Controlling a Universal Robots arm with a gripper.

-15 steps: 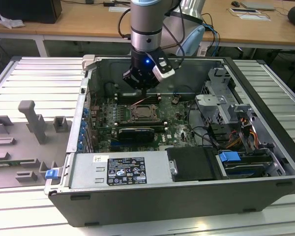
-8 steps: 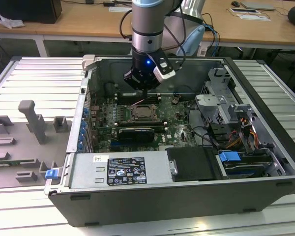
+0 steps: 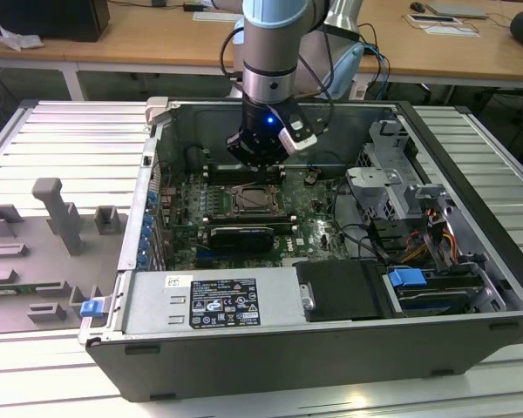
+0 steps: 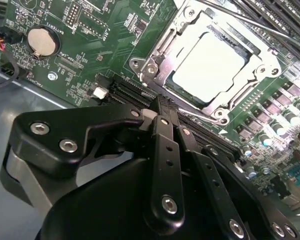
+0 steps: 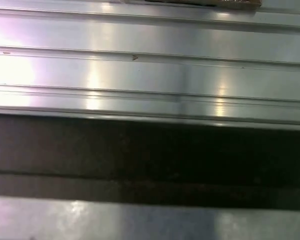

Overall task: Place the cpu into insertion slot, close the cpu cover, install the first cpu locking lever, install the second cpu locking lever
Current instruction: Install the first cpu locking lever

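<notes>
the black end effector hangs from the silver and pale-blue arm inside the open dark-grey metal computer case, low over the green motherboard and just behind the socket as the exterior view has it. in the second wrist view the end effector has its two black fingers pressed together with nothing between them, their tips just beside the socket's edge, over a long black card slot.

the small flat square cpu with its pale silver metal top lies seated in the square dark-rimmed insertion slot. the thin silver-grey metal cpu cover frame lies flat around it, its cut-out centre showing the chip top. a thin silver wire lever runs along the socket's near edge by the fingertips; whether it is latched i cannot tell.

a round silver coin battery sits on the board well apart from the socket. the case rests on a ribbed silver aluminium tabletop, beside grey plastic fixtures at the exterior view's left.
</notes>
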